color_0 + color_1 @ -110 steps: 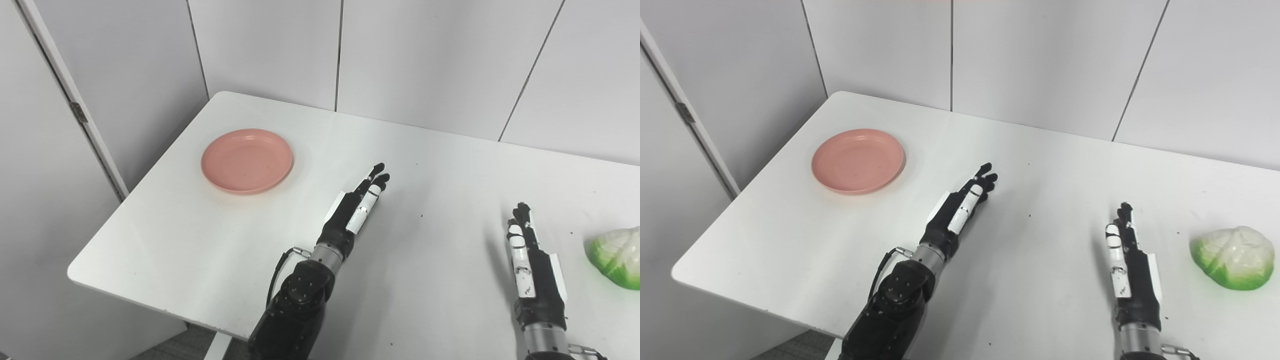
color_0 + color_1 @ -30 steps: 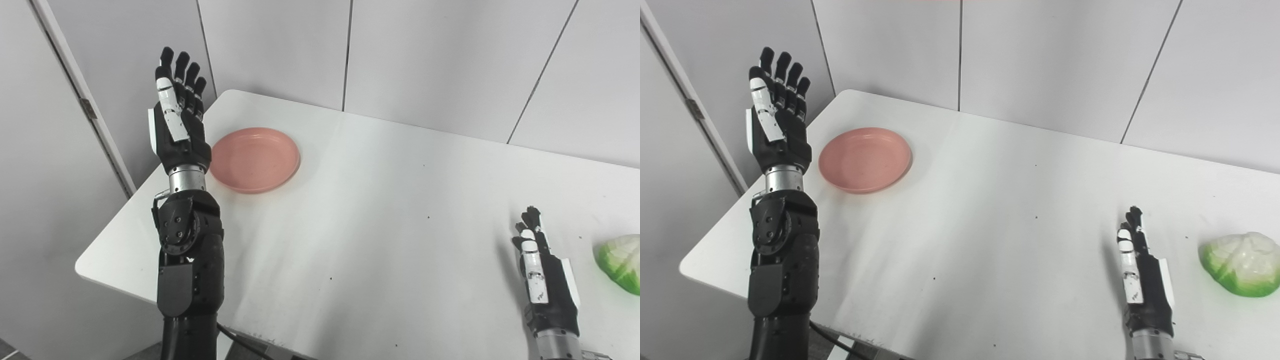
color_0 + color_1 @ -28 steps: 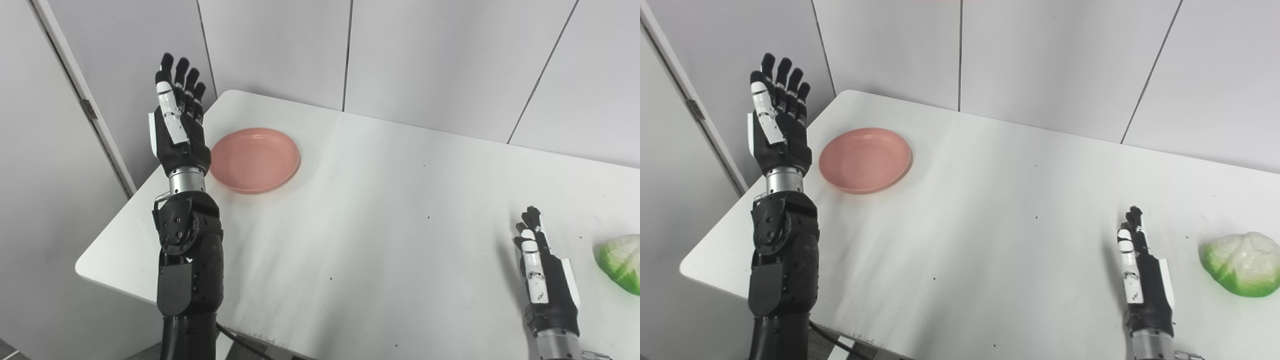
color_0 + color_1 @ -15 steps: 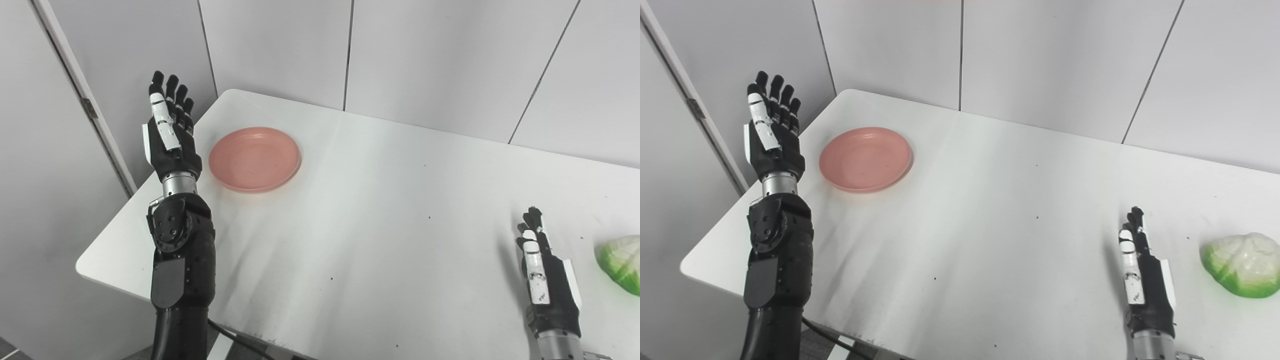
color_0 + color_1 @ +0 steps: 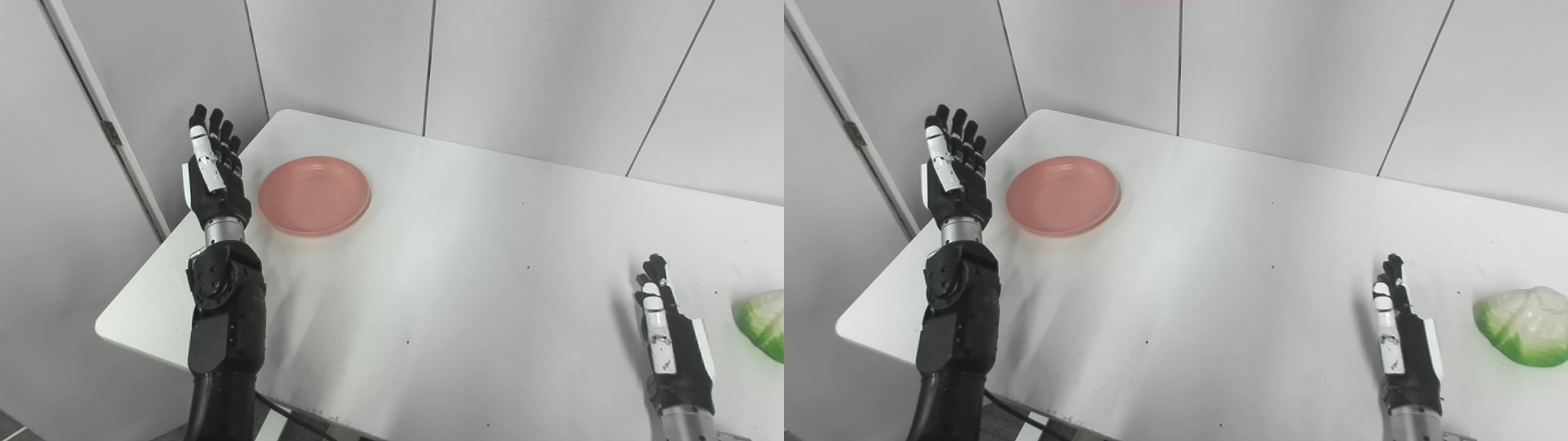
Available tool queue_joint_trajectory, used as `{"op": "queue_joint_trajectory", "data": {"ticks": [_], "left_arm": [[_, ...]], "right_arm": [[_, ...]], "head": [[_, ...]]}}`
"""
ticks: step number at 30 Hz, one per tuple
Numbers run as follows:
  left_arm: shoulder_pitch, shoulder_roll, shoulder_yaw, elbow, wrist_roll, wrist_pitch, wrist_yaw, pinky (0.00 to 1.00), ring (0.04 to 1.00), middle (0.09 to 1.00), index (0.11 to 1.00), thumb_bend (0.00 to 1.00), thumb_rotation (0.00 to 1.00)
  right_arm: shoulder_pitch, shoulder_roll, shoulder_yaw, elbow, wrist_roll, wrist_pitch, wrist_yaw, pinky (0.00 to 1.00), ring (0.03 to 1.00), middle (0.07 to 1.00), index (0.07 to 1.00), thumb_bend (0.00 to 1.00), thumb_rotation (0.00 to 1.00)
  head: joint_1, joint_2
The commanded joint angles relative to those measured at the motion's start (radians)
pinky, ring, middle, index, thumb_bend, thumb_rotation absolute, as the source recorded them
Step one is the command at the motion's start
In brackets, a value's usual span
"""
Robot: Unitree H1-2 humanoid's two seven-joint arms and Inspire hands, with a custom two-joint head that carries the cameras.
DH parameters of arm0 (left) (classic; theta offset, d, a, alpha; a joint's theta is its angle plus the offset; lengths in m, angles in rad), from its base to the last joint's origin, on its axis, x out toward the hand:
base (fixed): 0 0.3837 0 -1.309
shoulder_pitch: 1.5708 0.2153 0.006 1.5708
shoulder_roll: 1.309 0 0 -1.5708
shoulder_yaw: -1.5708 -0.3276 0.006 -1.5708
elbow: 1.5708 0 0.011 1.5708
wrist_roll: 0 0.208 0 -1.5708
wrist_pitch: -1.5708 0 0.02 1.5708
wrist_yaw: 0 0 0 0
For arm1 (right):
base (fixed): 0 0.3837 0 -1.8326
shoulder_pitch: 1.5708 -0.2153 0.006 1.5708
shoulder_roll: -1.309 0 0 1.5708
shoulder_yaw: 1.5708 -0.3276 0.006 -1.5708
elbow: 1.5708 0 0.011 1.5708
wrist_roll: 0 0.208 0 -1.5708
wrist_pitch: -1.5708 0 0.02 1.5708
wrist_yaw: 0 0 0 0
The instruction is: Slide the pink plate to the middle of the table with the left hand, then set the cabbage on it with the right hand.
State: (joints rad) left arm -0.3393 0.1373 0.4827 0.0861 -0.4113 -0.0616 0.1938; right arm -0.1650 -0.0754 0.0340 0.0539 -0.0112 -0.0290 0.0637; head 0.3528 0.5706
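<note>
While pink plate (image 5: 313,195) sits at far-left corner of surface (image 5: 465,269), cabbage (image 5: 1522,326) far right, nothing done yet: left hand (image 5: 212,174) raised beside plate, fingers apart, empty; right hand (image 5: 1405,343) flat, spread, empty.

Matt pink plate (image 5: 313,195) (plastic-looking)

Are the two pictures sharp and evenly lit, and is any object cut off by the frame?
Left eye view: sharp and evenly lit, with soft sheen on the table; the cabbage is cut by the right edge. Right eye view: equally sharp; the cabbage is slightly cut by the right edge; the plate casts only a faint shadow, and so does the right hand. The left hand shows no blur.
</note>
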Motion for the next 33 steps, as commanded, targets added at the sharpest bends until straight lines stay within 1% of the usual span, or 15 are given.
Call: {"op": "queue_joint_trajectory", "data": {"ticks": [1, 9, 10, 15, 21, 28, 33], "left_arm": [[-0.043, 0.032, -0.002, -0.004, 0.012, -0.033, -0.003, 1.0, 0.971, 0.966, 0.97, 0.43, 1.0], [-0.051, 0.033, 0.0, 0.044, 0.014, -0.029, 0.009, 1.0, 0.956, 0.961, 0.951, 0.44, 1.0], [-0.052, 0.033, 0.0, 0.05, 0.015, -0.03, 0.01, 1.0, 0.953, 0.959, 0.949, 0.43, 1.0], [-0.056, 0.041, 0.0, 0.102, 0.005, -0.038, -0.006, 1.0, 0.959, 0.962, 0.956, 0.44, 1.0], [-0.056, 0.047, -0.006, 0.143, -0.005, -0.025, -0.017, 1.0, 0.96, 0.961, 0.965, 0.45, 1.0], [-0.069, 0.049, -0.003, 0.211, -0.003, -0.04, -0.016, 0.97, 0.941, 0.942, 0.941, 0.43, 1.0], [-0.075, 0.058, -0.008, 0.261, 0.008, -0.058, -0.021, 0.98, 0.957, 0.955, 0.95, 0.41, 1.0]], "right_arm": [[-0.015, 0.001, -0.002, -0.015, 0.003, -0.011, 0.002, 1.0, 1.0, 1.0, 1.0, 0.14, 1.0], [-0.014, 0.002, -0.002, -0.017, -0.002, -0.012, -0.001, 1.0, 0.995, 1.0, 1.0, 0.14, 1.0], [-0.014, 0.003, -0.002, -0.018, -0.002, -0.012, 0.0, 0.99, 0.99, 1.0, 1.0, 0.14, 1.0], [-0.014, 0.0, 0.0, -0.018, -0.008, -0.014, 0.001, 0.98, 0.988, 1.0, 1.0, 0.14, 1.0], [-0.012, 0.001, -0.001, -0.022, -0.002, -0.014, 0.004, 1.0, 0.996, 1.0, 1.0, 0.13, 1.0], [-0.01, 0.003, 0.004, -0.03, -0.015, -0.017, 0.0, 0.99, 0.986, 1.0, 1.0, 0.14, 1.0], [-0.01, 0.003, 0.003, -0.033, -0.006, -0.013, 0.008, 1.0, 0.99, 1.0, 1.0, 0.13, 1.0]], "head": [[0.001, 0.001], [-0.004, 0.004], [-0.004, 0.004], [-0.004, 0.003], [-0.003, 0.006], [-0.004, 0.009], [-0.004, 0.009]]}}
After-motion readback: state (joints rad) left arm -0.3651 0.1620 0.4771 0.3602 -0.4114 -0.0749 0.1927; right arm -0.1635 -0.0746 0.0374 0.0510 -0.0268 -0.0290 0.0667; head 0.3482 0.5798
